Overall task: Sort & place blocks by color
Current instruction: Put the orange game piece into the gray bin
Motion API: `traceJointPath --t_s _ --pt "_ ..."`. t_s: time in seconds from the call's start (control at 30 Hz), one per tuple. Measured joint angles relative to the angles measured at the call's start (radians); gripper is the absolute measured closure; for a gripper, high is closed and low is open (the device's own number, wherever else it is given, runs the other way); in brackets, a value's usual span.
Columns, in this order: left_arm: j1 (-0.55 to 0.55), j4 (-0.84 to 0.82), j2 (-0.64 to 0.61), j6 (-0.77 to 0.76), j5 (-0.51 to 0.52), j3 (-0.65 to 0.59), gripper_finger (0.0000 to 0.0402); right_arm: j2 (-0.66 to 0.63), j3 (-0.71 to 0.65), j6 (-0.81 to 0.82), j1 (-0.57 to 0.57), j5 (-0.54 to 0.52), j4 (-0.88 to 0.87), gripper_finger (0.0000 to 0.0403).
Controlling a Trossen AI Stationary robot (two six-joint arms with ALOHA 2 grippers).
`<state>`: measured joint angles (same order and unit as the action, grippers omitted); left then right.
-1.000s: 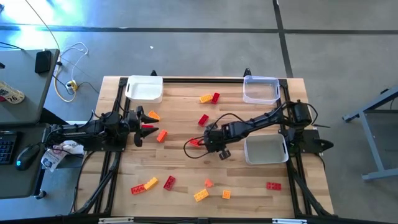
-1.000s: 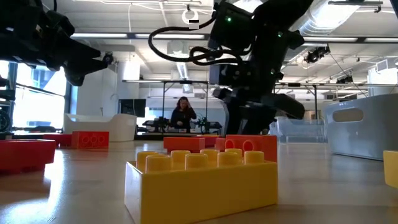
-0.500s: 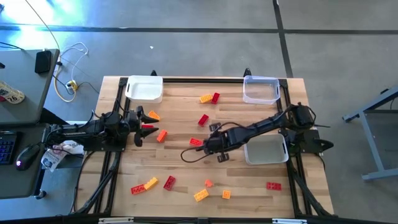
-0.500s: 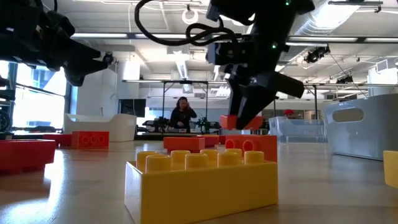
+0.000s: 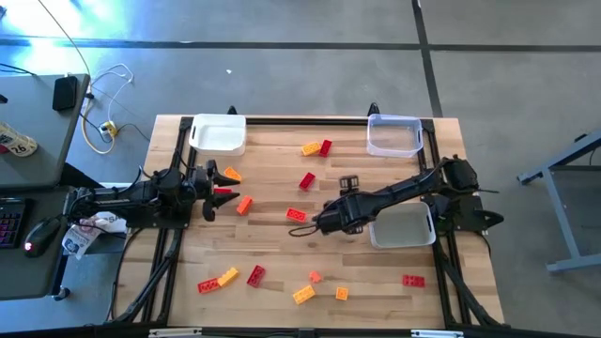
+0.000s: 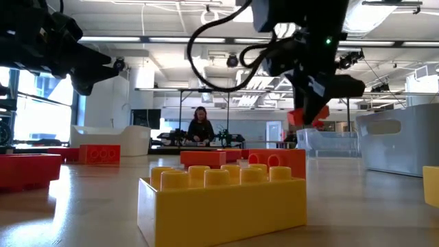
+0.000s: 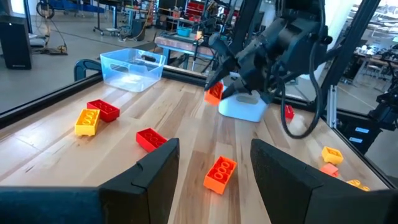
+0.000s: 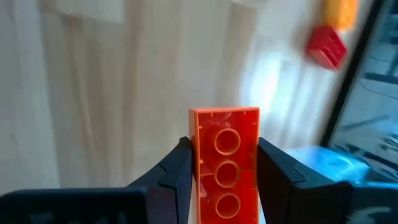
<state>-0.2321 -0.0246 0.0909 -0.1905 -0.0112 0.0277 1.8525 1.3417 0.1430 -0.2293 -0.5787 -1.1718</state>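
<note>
My right gripper [image 5: 327, 222] hangs above the middle of the table, shut on an orange block [image 8: 227, 155], which also shows in the low view [image 6: 306, 115] and in the left wrist view [image 7: 214, 92]. Other red, orange and yellow blocks lie flat on the wood: a red one [image 5: 297, 214] just left of the gripper, another red one [image 5: 306, 180], and a yellow and red pair [image 5: 316, 147]. My left gripper [image 5: 218, 178] waits open at the table's left edge, pointing level, with an orange block [image 7: 221, 173] on the table ahead of it. My right gripper pinches the orange block between its two fingers, one on each long side [image 8: 198, 162]. The fingers slant down from above and lie along the block. Its hollow underside with three round tubes faces the wrist camera. The block is tilted and lifted clear of the table.
A white tray [image 5: 219, 133] stands at the far left, a clear tray [image 5: 393, 134] at the far right, and a pale tray [image 5: 402, 225] at the right, beside my right arm. More blocks lie near the front edge [image 5: 302, 294]. A person shows in the room beyond [image 6: 200, 127].
My right gripper has risen from the table with the orange block and gone toward the table's right edge, its wrist turning as it went. The block, low by the table a second ago, now hangs well above it. The left arm has kept still.
</note>
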Motion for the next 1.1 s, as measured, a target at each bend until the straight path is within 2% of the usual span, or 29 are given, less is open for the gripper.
traceJointPath --t_s 0.2,0.43,0.53,0.87,1.1 --pt "0.0 -0.001 0.001 0.0 0.0 0.0 0.0213 -0.114 0.0 0.121 -0.033 -0.076 -0.052 0.0291" --pt "0.0 0.0 0.0 -0.015 -0.001 0.0 0.0213 -0.243 -0.001 0.37 -0.077 -0.112 -0.187 0.0291" --pt "0.0 -0.001 0.001 -0.016 -0.002 0.0 0.0213 -0.296 -0.043 0.477 -0.096 -0.083 -0.192 0.0291" --pt "0.0 -0.001 0.0 -0.019 -0.003 0.0 0.0213 -0.469 -0.355 0.78 -0.173 0.013 -0.105 0.0291" --pt "0.0 -0.001 0.0 -0.019 -0.003 0.0 0.0213 -0.566 -0.471 0.883 -0.216 0.133 -0.026 0.0291"
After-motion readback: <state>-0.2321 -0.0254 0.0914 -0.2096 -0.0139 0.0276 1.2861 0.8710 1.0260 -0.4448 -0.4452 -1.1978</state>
